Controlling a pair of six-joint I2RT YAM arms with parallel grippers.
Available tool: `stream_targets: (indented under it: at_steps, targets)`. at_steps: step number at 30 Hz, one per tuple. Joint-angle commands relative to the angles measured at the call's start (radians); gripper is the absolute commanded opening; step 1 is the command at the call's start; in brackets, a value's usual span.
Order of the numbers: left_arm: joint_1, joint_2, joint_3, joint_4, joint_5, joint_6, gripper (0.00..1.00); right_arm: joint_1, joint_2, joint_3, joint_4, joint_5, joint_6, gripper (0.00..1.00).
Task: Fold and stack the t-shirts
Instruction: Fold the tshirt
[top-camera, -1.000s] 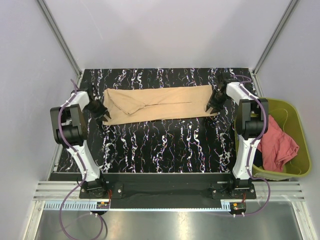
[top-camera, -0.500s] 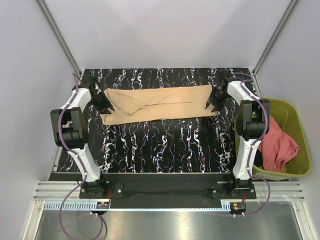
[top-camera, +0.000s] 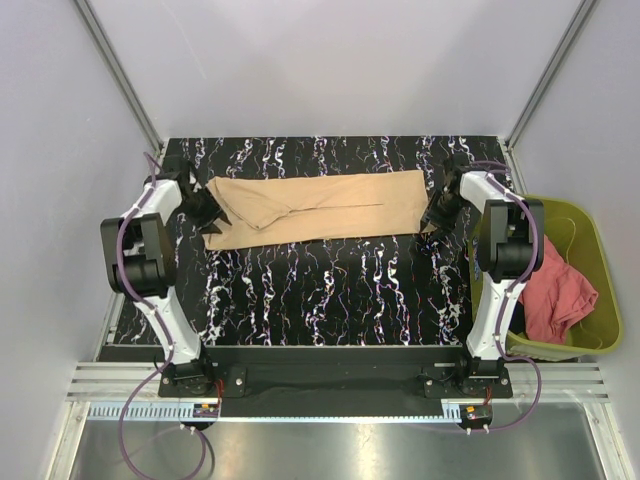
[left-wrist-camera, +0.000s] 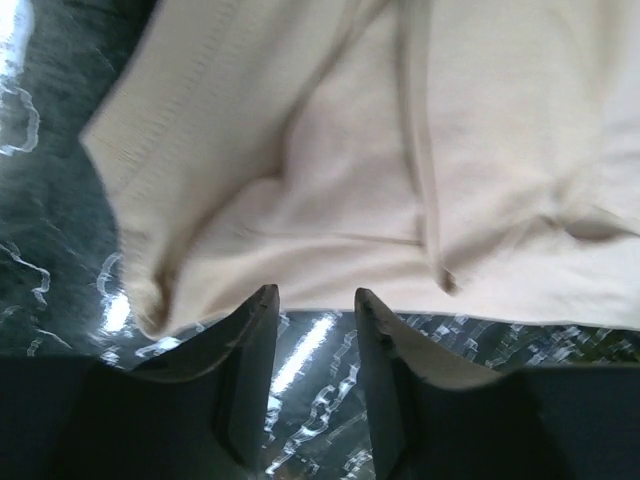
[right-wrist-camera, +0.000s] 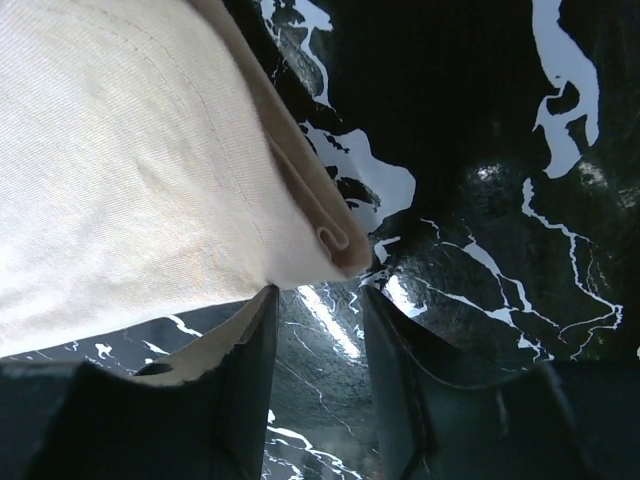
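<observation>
A tan-beige t-shirt (top-camera: 315, 208) lies folded into a long strip across the far half of the black marbled table (top-camera: 330, 290). My left gripper (top-camera: 207, 210) stands at the strip's left end, open and empty, its tips over the cloth just inside its edge (left-wrist-camera: 300, 250). At the strip's right end my right gripper (top-camera: 434, 212) is open too, with the folded corner (right-wrist-camera: 335, 240) just ahead of its tips and nothing between them. A salmon-red t-shirt (top-camera: 555, 290) lies bunched in the bin.
An olive-green plastic bin (top-camera: 590, 260) stands off the table's right edge, beside the right arm. Grey walls and metal frame posts close in the back and sides. The arm bases sit on the near rail.
The left gripper has let go of the shirt's left end, opened, and shifted toward the back. The right gripper has drawn slightly right, off the shirt's right end.
</observation>
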Motion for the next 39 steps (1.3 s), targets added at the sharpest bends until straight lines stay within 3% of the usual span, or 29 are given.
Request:
stream_targets:
  at_steps: [1,11,26,33,36,39]
  targets:
    - [-0.015,-0.115,-0.033,0.095,0.148,-0.078,0.44,0.003,-0.087,0.009,0.005,-0.006,-0.010,0.46]
    - [-0.094,-0.025,-0.099,0.271,0.297,-0.262,0.49,0.009,-0.181,-0.008,0.004,-0.114,0.020,0.51]
    - [-0.141,0.044,-0.100,0.290,0.245,-0.383,0.55,0.011,-0.204,-0.033,0.007,-0.111,0.007,0.52]
    - [-0.141,0.056,-0.093,0.282,0.208,-0.385,0.50,0.012,-0.212,-0.031,0.008,-0.111,0.001,0.52]
    - [-0.141,0.082,-0.064,0.282,0.220,-0.380,0.41,0.011,-0.210,-0.034,0.008,-0.109,-0.001,0.52]
    - [-0.141,0.102,-0.022,0.282,0.232,-0.377,0.25,0.011,-0.212,-0.034,0.008,-0.111,-0.001,0.52]
